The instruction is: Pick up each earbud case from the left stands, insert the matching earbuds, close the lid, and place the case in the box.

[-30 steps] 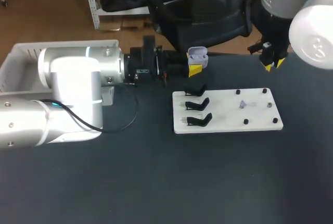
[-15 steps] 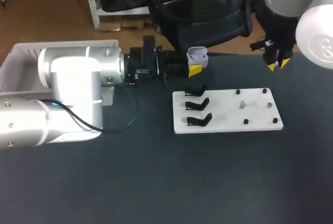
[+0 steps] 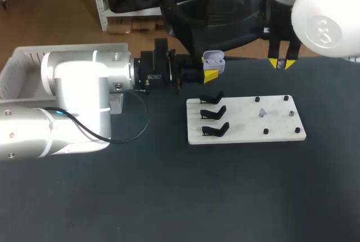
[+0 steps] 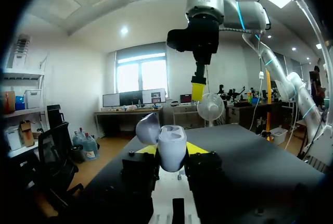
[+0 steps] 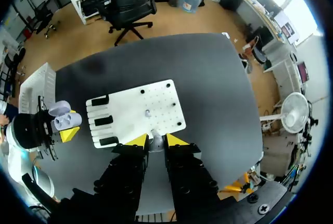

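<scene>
Behind the board [image 3: 242, 121], the left pincer [image 3: 209, 75] grips the open-lidded case [image 3: 214, 60]; the right pincer [image 3: 280, 63] pinches an earbud [image 5: 154, 139].

The right fingers [image 3: 274, 62] have risen and swung left toward the earbud case [image 3: 214, 60]

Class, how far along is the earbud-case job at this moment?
Done: the case is off the stands, lid open. In hand: left gripper holds it; right gripper pinches what looks like an earbud. Left: inserting, closing, placing in the box.
</scene>
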You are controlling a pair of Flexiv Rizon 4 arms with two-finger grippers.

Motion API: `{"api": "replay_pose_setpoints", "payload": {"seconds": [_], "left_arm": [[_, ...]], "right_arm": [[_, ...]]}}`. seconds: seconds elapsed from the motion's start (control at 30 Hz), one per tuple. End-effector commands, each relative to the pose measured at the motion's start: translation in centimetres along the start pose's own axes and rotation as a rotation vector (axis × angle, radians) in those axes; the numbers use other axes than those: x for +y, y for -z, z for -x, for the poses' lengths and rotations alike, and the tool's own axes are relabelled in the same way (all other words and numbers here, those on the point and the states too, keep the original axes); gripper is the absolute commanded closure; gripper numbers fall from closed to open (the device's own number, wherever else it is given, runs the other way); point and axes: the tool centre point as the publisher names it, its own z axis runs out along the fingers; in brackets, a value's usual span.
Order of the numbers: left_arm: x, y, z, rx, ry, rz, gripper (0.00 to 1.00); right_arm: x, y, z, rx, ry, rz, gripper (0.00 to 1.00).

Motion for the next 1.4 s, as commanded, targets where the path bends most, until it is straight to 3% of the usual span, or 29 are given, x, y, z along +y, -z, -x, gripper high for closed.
{"api": "replay_pose_setpoints", "payload": {"seconds": [0.03,0.07,0.83,1.17,1.4], "left_arm": [[-0.2,0.0,-0.1,-0.005,-0.004,0.008,1.0],[-0.2,0.0,-0.1,-0.005,-0.004,0.008,1.0],[-0.2,0.0,-0.1,-0.005,-0.004,0.008,1.0],[-0.2,0.0,-0.1,-0.005,-0.004,0.008,1.0],[-0.2,0.0,-0.1,-0.005,-0.004,0.008,1.0]], "right_arm": [[1.5,0.8,-0.3,-0.006,-0.24,0.029,1.0],[1.9,0.9,-0.4,-0.013,-0.194,0.048,1.0],[1.9,0.9,-0.4,-0.013,-0.194,0.048,1.0],[5.3,1.9,-0.9,-0.02,-0.417,-0.069,1.0],[8.0,2.3,-0.9,0.025,-0.391,-0.096,1.0]]}}
